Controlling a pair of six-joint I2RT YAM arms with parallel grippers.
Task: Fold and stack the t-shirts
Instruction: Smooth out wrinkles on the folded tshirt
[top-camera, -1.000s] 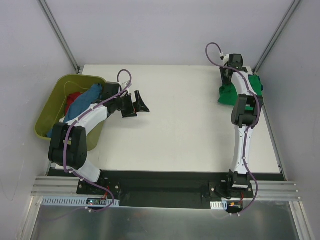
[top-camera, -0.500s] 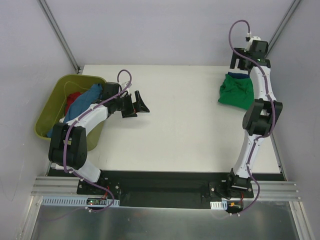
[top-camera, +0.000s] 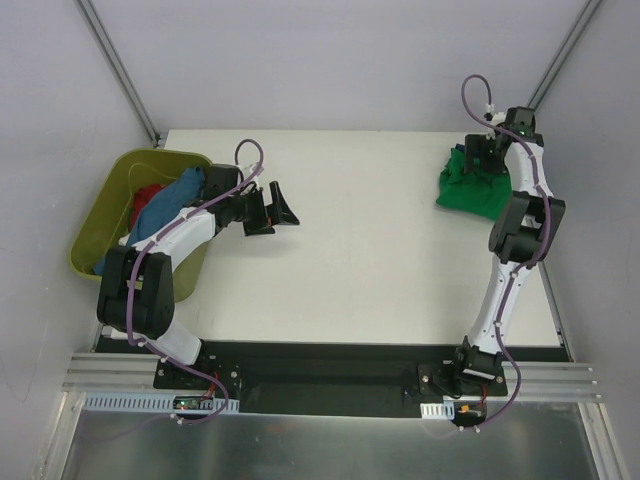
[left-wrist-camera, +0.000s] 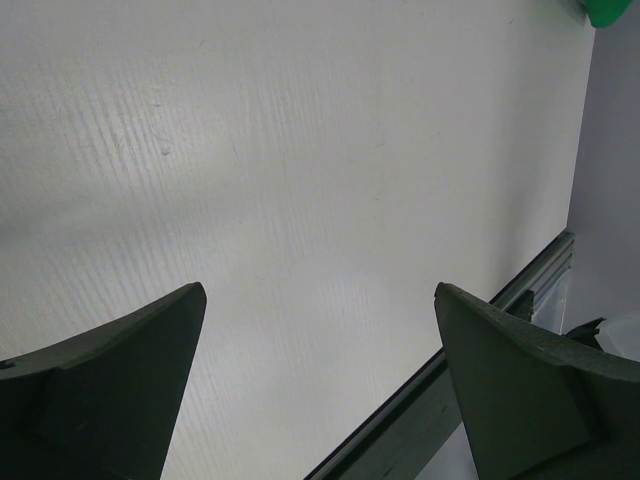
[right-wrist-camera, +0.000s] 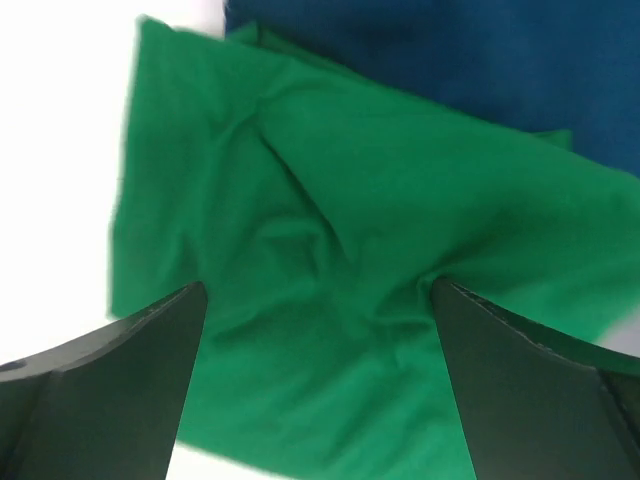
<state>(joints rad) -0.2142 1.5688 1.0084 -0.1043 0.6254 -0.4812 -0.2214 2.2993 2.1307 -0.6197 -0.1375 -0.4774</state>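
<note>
A bright green t-shirt (top-camera: 468, 192) lies crumpled at the far right of the table. In the right wrist view the green shirt (right-wrist-camera: 330, 290) fills the frame, with a dark blue cloth (right-wrist-camera: 460, 60) at its far edge. My right gripper (top-camera: 487, 158) hangs over the shirt's far part, open and empty, its jaws wide apart (right-wrist-camera: 320, 400). My left gripper (top-camera: 284, 210) is open and empty, low over bare table beside the tub (left-wrist-camera: 320, 400). A mid-blue shirt (top-camera: 165, 200) and a red one (top-camera: 147, 194) lie in the tub.
The olive-green plastic tub (top-camera: 100, 225) stands at the table's left edge. The cage posts and walls run close behind the right arm. The table's front edge rail (left-wrist-camera: 480, 330) and a scrap of the green shirt (left-wrist-camera: 610, 12) show in the left wrist view.
My right arm rose off the green shirt and swung back, then came down and forward over its far part. The shirt still lies crumpled. The left arm has not moved.
</note>
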